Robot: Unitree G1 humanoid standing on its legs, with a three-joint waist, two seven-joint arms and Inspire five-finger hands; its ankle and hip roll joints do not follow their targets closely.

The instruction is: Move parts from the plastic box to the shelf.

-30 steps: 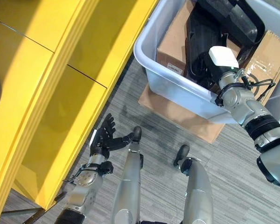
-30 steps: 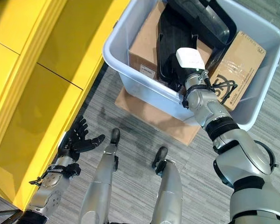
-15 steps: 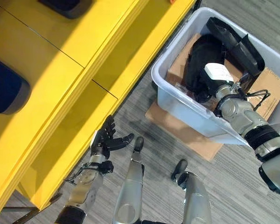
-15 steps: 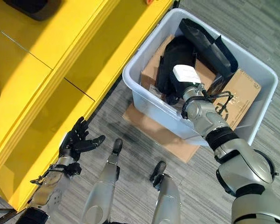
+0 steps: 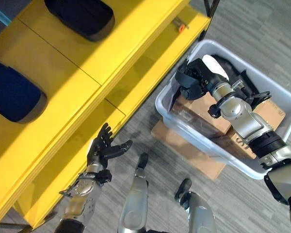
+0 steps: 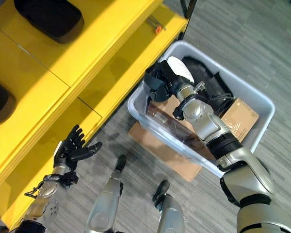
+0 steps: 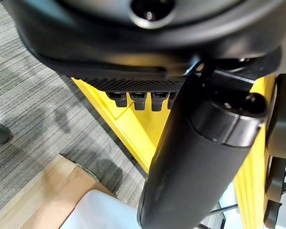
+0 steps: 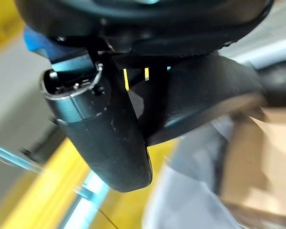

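- Black part: we've got our right hand curled round it, holding it above the near-left corner of the plastic box, on the side facing the shelf.
- In the right wrist view the thumb and the curved dark piece sit tight against each other, so it looks like a proper grip and not just a touch.
- More dark parts sit in the box at its far side, with brown cardboard boxes below them. One carton is at the right end, another lies along the near wall.
- The plastic box itself is pale grey, and it stands on a flat sheet of cardboard on the grey floor, just beside the yellow shelf.
- Left hand is low by the shelf's front edge with fingers spread and straight, thumb out to the side, holding nothing.
- Left wrist view shows the same: fingertips in a row, straight, with the yellow shelf past them.
- Up on the shelf we can see two dark padded parts already lying there, one at the far end and one on the next board along, well apart.
- A small orange bit sits on the shelf's edge near the box. Can't tell what it is.
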